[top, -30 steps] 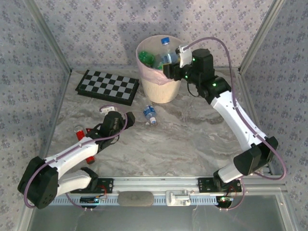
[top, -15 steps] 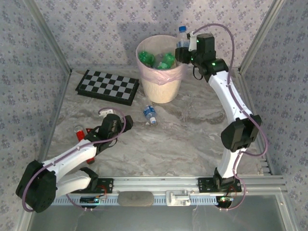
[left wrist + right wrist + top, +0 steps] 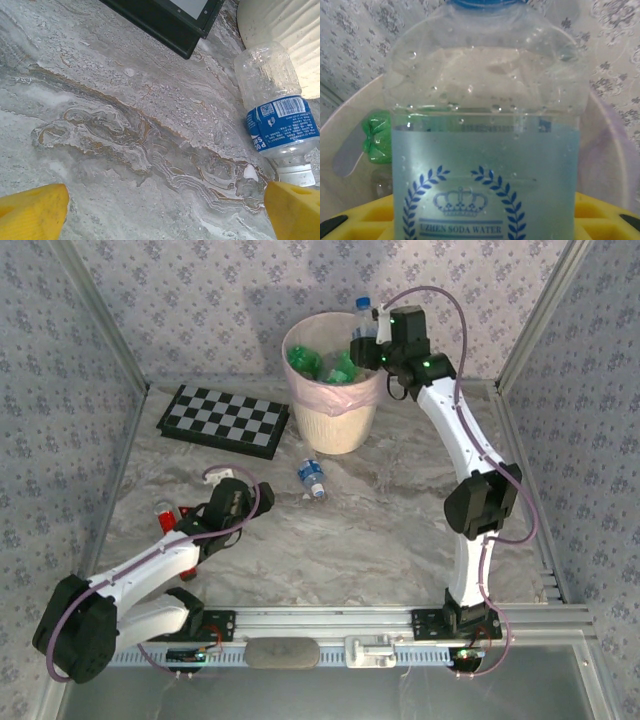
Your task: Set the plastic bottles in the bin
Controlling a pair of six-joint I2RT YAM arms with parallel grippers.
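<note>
Right claw (image 3: 370, 337) clenched on clear bottle (image 3: 485, 125), base cut off | left claw (image 3: 165, 210) spread wide

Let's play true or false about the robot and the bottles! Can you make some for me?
1. The right claw holds a blue-capped bottle above the bin's rim. True.
2. The bin has nothing in it. False: green bottles lie inside.
3. A blue-labelled bottle lies on the table. True.
4. The left claw grips that bottle. False: it is open, with the bottle beside one finger.
5. The checkerboard leans on the wall. False: it lies flat on the table.
</note>
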